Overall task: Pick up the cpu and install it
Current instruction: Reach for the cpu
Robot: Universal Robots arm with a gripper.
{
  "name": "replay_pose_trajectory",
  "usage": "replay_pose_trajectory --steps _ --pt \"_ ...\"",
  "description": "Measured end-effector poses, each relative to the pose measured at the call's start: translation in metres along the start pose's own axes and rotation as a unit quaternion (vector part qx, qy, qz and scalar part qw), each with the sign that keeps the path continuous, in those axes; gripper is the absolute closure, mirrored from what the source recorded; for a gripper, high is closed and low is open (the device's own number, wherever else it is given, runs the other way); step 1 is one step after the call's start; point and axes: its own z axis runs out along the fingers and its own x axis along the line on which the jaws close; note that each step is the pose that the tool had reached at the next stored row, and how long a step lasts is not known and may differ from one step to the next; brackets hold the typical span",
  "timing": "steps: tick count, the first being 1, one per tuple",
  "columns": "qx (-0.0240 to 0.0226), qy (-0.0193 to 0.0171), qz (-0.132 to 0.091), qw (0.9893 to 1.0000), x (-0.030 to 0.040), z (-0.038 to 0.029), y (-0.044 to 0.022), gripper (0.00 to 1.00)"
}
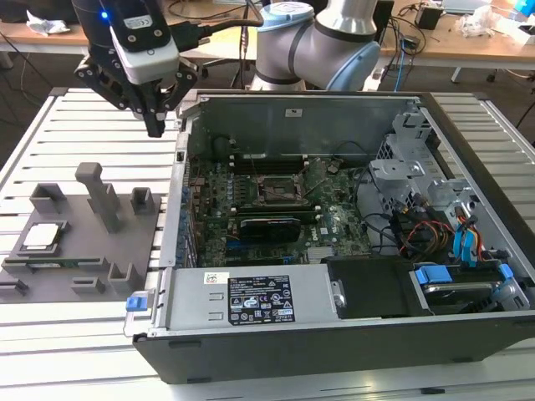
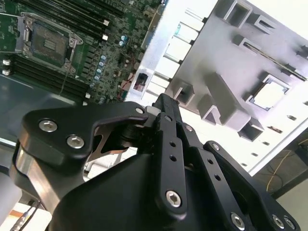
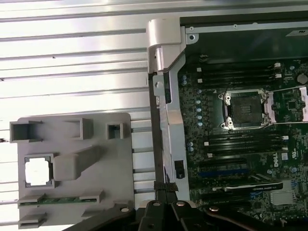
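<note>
Closest to the exterior camera, the open case (image 1: 334, 351) lies on its side on the slatted table (image 1: 50, 142). Beside it, at the exterior view's left, sits a grey tray (image 1: 84, 251). On that tray the cpu (image 1: 42, 236) lies flat in its square pocket with nothing touching it. The first wrist view shows a green memory stick (image 3: 60, 199) in a slot just beside it. Farther in, on the board inside the case, the socket (image 1: 274, 190) looks empty. Farther back, the gripper (image 1: 156, 125) hangs above the table between the tray's far edge and the case's corner. It is well apart from the cpu, with its fingers drawn together on nothing. By my reading, neither step is done: both the pick-up and the install are left.
</note>
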Motion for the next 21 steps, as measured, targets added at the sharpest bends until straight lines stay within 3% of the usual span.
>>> replay_pose_trajectory --steps 21 --pt "0.0 -0.0009 0.0 1.0 0.0507 -0.0014 -0.0038 0.89"
